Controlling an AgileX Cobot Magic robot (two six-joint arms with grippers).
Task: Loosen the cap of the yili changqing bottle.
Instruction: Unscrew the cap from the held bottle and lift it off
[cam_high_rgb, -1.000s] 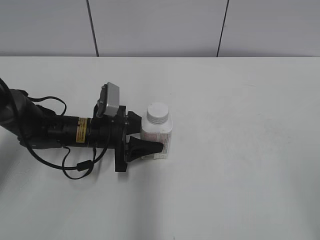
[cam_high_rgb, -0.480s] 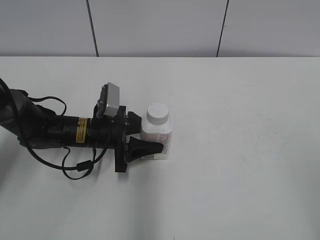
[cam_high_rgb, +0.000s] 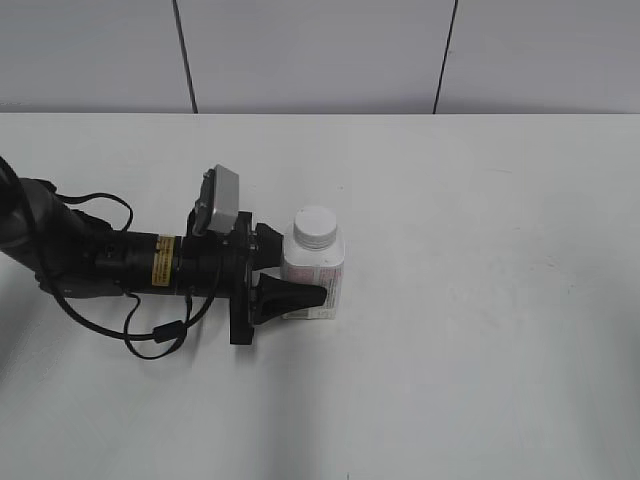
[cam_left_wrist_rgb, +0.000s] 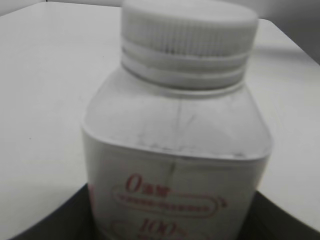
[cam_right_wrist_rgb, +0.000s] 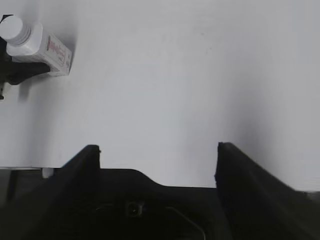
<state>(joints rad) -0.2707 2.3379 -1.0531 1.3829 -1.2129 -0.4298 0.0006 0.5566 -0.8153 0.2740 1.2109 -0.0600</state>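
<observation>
The yili changqing bottle stands upright on the white table, a small squat white bottle with a pinkish label. Its white ribbed cap sits on the neck. My left gripper reaches in from the left and is shut on the bottle's body, one black finger on the near side and the other behind it. In the left wrist view the bottle fills the frame, the cap on top and the dark jaws at both lower corners. My right gripper is open and empty, far from the bottle.
The white table stretches around the bottle. A grey panelled wall runs behind it. The left arm's black cable loops on the table beside the arm.
</observation>
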